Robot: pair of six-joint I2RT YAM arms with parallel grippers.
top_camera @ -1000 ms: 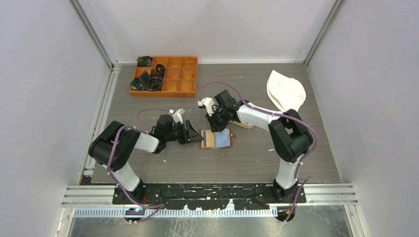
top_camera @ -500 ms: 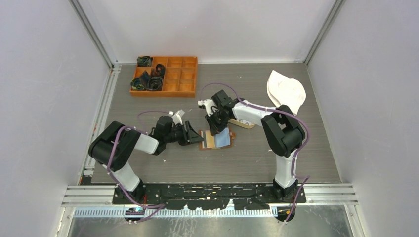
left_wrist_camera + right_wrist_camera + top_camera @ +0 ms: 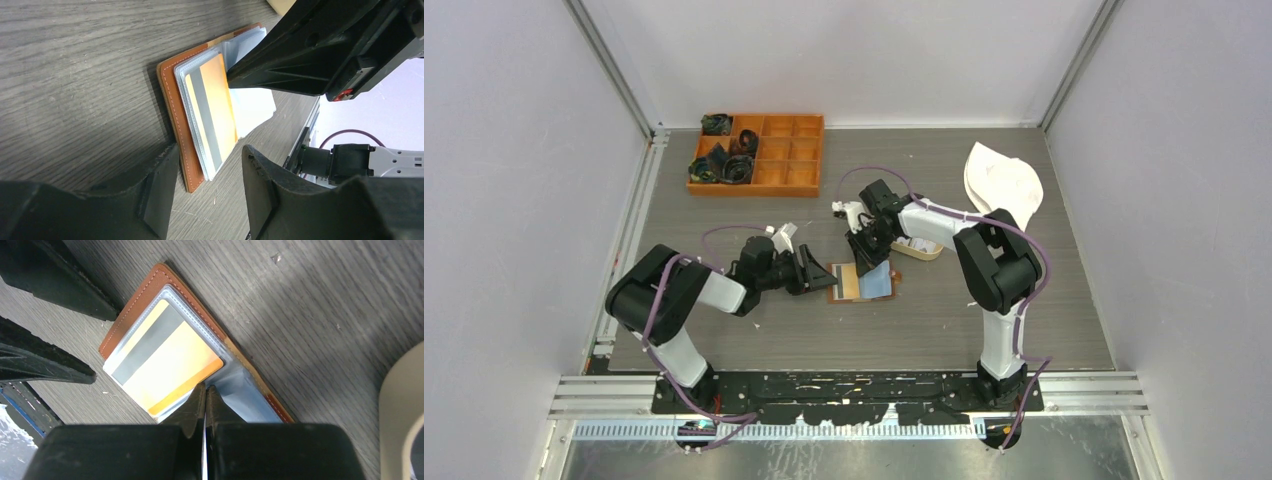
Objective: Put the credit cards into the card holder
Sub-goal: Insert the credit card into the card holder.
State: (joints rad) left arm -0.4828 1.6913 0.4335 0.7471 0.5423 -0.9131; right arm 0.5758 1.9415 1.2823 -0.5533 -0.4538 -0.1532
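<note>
Since a second ago your left claw (image 3: 207, 152) has stayed by the card holder (image 3: 172, 115) and widened. Its fingers now stand apart on either side of the holder's near corner. Your right claw (image 3: 205, 388) is pinched together, seemingly on the thin edge of a grey-blue card (image 3: 878, 283).

The holder lies open and flat in the middle of the desk (image 3: 904, 330), with an orange card (image 3: 165, 360) in its clear sleeve. Its long axis runs roughly left to right. The orange box (image 3: 789, 160) has dark items (image 3: 724, 160) in its left compartments.
</note>
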